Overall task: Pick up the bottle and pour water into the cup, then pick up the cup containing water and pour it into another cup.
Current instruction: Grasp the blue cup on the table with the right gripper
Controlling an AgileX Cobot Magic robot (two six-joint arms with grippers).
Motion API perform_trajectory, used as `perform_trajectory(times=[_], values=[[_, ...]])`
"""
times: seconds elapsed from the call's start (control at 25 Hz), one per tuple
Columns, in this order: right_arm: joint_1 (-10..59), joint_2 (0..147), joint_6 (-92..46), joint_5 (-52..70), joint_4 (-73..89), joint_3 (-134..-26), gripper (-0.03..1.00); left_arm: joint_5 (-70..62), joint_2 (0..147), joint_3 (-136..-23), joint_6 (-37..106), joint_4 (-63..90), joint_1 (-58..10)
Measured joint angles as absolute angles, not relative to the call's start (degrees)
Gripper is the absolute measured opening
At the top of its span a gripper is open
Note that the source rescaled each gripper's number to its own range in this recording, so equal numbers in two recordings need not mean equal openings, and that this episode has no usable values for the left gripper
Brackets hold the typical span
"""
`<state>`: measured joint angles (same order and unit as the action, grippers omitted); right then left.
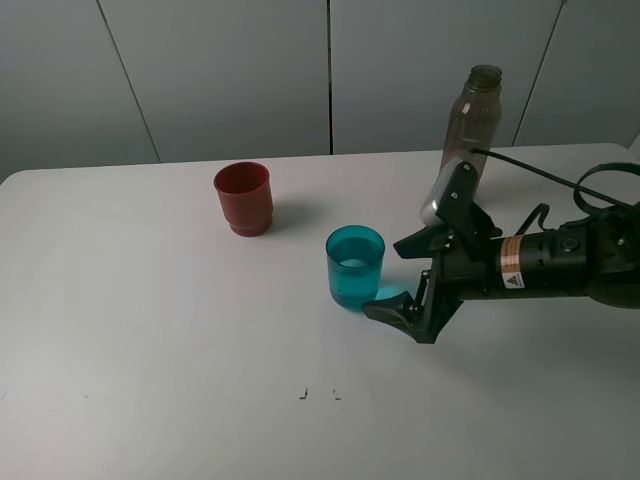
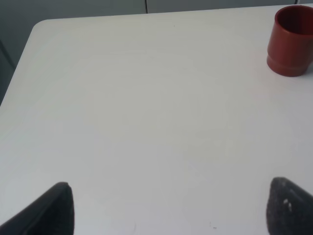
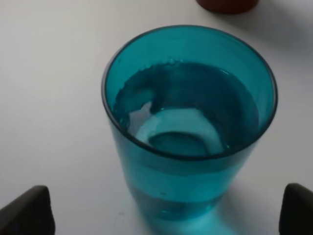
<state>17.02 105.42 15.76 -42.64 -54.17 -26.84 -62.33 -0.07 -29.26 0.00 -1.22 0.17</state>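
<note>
The teal translucent cup (image 1: 355,267) stands upright near the table's middle and holds water; it fills the right wrist view (image 3: 190,122). My right gripper (image 1: 398,278) is open just to its right, not touching it. The dark red cup (image 1: 243,197) stands upright to the back left of the teal cup; it also shows in the left wrist view (image 2: 292,40). The grey-brown bottle (image 1: 471,121) stands upright, uncapped, at the back right behind my right arm. My left gripper (image 2: 168,208) is open and empty over bare table; it is out of the exterior view.
The white table (image 1: 150,330) has a rounded far-left corner (image 2: 41,27). A black cable (image 1: 545,172) runs from the right arm past the bottle. Small dark marks (image 1: 318,393) lie near the front edge.
</note>
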Motion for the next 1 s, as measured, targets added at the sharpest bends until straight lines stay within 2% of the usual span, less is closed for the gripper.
perform_trajectory(times=[0.76, 1.0], values=[[17.0, 108.3, 17.6, -41.5, -51.7, -29.2, 1.0, -62.3, -0.1, -29.3, 0.0, -1.2, 0.2], [20.0, 111.5, 17.7, -41.4, -51.7, -31.9, 1.0, -62.3, -0.1, -29.3, 0.0, -1.2, 0.2]])
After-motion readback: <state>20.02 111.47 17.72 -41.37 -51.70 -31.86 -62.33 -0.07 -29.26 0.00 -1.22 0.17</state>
